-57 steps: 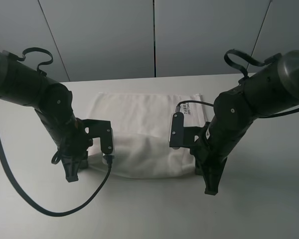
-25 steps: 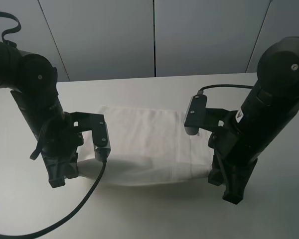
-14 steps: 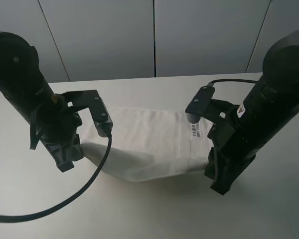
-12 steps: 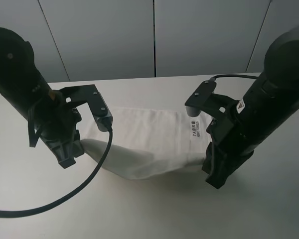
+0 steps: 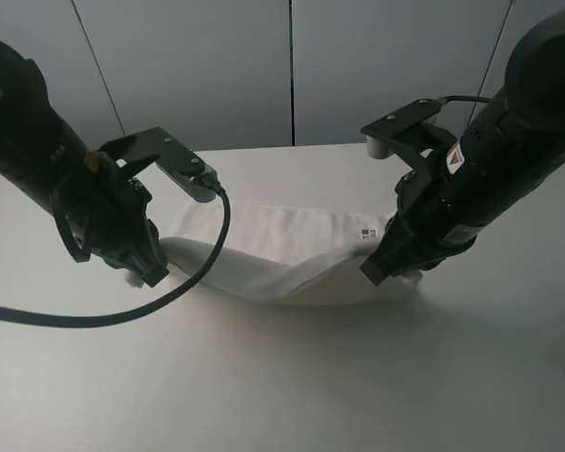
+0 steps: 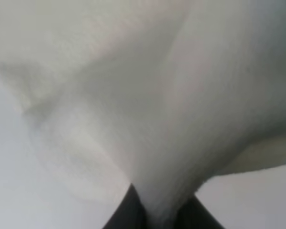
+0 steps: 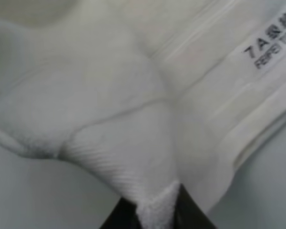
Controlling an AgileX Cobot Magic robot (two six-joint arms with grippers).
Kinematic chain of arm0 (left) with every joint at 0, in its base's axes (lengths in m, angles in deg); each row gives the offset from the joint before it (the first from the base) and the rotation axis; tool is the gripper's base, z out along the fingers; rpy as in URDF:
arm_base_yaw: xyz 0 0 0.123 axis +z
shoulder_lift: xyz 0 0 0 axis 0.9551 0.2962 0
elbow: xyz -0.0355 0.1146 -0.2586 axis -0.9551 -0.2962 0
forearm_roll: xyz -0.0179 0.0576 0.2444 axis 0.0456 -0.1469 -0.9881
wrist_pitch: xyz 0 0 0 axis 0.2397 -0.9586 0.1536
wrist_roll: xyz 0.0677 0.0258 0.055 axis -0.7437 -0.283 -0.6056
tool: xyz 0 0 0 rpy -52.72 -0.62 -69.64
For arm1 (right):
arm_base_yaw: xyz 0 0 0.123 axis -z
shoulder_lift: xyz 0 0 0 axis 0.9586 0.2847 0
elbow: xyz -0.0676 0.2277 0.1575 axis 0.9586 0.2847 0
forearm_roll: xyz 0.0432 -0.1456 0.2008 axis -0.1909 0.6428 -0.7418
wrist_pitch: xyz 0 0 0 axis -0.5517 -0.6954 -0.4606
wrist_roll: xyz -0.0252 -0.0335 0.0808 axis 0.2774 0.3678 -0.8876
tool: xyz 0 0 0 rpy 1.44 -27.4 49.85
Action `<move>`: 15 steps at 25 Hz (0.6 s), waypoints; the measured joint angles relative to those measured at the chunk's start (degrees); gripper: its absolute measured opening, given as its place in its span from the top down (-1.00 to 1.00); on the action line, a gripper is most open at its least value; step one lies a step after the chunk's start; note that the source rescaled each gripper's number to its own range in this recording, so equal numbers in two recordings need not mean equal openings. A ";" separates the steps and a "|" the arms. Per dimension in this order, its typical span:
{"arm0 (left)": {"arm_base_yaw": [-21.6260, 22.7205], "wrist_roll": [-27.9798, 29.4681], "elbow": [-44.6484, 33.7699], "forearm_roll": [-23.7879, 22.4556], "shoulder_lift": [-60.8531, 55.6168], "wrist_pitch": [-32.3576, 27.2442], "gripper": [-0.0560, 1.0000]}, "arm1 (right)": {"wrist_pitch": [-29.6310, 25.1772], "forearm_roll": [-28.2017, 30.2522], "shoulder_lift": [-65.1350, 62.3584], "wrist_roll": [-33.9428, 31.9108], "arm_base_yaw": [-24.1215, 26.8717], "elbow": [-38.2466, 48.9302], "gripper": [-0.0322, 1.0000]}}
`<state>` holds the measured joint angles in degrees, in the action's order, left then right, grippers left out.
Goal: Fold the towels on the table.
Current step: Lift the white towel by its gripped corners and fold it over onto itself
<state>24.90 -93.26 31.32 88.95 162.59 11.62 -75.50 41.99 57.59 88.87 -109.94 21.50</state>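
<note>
Left gripper (image 5: pixel 149 273) and right gripper (image 5: pixel 379 271) are each clamped on a towel (image 5: pixel 282 259) corner. The cloth sags between the jaws onto the table (image 5: pixel 292 377). Risk: uneven arm travel skews the fold, and a shallow pinch slips.

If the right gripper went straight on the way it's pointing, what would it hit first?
The towel itself: the right gripper is shut on a corner, and more cloth lies bunched directly ahead. The table is probably just beneath, though depth is unclear.
</note>
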 joint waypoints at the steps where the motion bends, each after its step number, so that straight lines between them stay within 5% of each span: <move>1: 0.39 2.28 0.00 -0.54 -0.10 0.63 0.85 | 0.29 1.39 0.00 -2.46 0.00 0.00 0.94; 6: 5.62 8.78 0.00 -1.00 -0.45 3.05 0.85 | 2.63 5.97 0.00 -12.24 0.00 0.00 0.94; 15: 10.51 9.86 0.21 1.91 -0.45 7.81 0.85 | 9.73 14.01 0.53 -22.97 -0.10 -0.58 0.94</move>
<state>35.41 -83.40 31.53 90.85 162.13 19.43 -65.77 55.99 58.13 65.90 -110.04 20.91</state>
